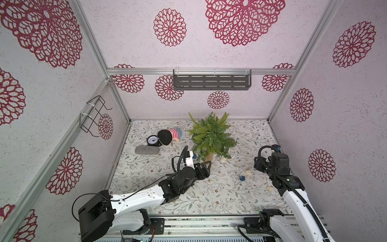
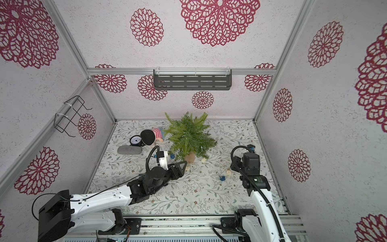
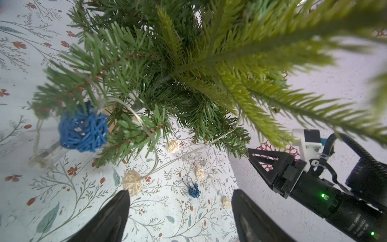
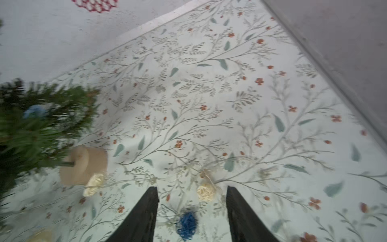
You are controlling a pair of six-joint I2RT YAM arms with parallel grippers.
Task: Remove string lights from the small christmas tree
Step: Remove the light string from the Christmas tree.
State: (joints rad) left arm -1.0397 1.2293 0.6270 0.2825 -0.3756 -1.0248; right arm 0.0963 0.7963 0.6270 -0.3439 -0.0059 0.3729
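Left claw point(image 3: 181, 191) gapes wide and empty just beside the small christmas tree point(image 1: 211, 136), which stands upright toward the back of the tabletop point(image 1: 209, 199). Right claw point(image 4: 191, 187) stands parted, holding nothing. String lights point(image 3: 83, 131) hang partly in the low branches and partly trail across the tabletop.

One small christmas tree point(image 1: 211, 134) stands on the desk point(image 1: 209, 201). There is one strand of string lights point(image 3: 83, 132). The left wrist view shows two blue balls point(image 3: 193, 189), four cream balls point(image 3: 132, 182) and one clear box point(image 3: 45, 156), blurred. Toward the desk's far left corner are one clock point(image 1: 152, 140), one doll point(image 1: 170, 135) and one grey oblong pad point(image 1: 146, 150). There are two arms and two pincers: left pincer point(image 3: 180, 191), right pincer point(image 4: 191, 187). The walls carry one slotted shelf point(image 1: 211, 81) and one wire rack point(image 1: 93, 115).
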